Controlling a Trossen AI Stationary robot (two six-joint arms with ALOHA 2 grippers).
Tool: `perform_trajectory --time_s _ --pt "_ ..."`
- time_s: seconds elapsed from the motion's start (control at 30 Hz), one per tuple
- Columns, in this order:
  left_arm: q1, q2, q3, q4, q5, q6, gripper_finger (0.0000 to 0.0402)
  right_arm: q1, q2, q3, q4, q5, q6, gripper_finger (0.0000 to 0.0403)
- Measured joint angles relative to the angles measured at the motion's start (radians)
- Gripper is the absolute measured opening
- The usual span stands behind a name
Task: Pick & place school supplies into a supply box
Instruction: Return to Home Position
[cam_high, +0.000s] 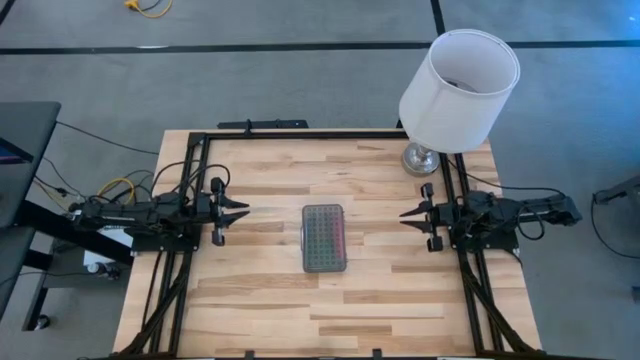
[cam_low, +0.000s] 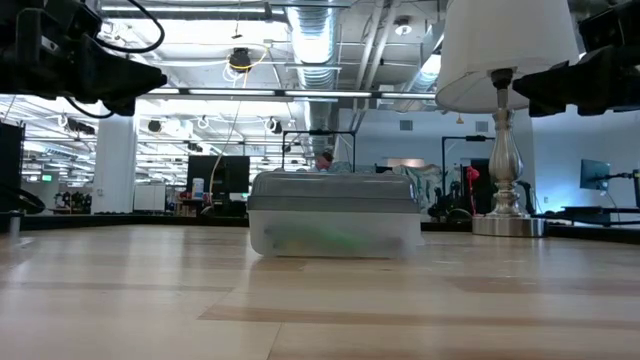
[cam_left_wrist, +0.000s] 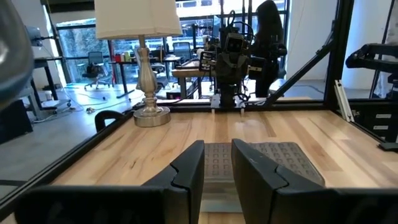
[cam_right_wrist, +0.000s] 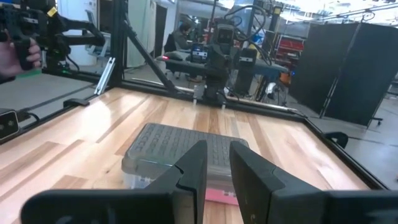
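**Wooden table: closed box, two arms clear of it**

Wooden table (cam_high: 400, 300) of pale planks with a dark frame round its edge. An open workshop with ceiling ducts lies beyond.

1. Box (cam_high: 324, 238). It has clear walls and a grey dotted lid (cam_right_wrist: 180, 142), which is down flat. It stands alone at mid-table, and nothing touches it.

2. Supplies (cam_low: 320, 240). They are inside the box and show only as green and pink blurs through the wall and lid. Single pieces cannot be told apart.

3. Left gripper (cam_high: 243, 212). It is left of the box and well apart from it, raised above the planks and pointing at the box. Its fingers are slightly parted and grasp nothing.

4. Right gripper (cam_high: 405, 214). It is right of the box and well apart from it, at the same height, facing the box. Its fingers are slightly parted and grasp nothing.

5. Lamp (cam_high: 458, 90). It has a white shade and a silver base. It stands beyond the box toward the far right corner, past the right gripper.
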Motion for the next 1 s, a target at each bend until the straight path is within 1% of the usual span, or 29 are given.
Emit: perform_trajectory --time_s 1.0 --pt "0.000 0.000 0.000 -0.004 0.001 -0.019 0.0077 0.000 -0.001 -0.001 -0.001 -0.002 0.000 0.0065"
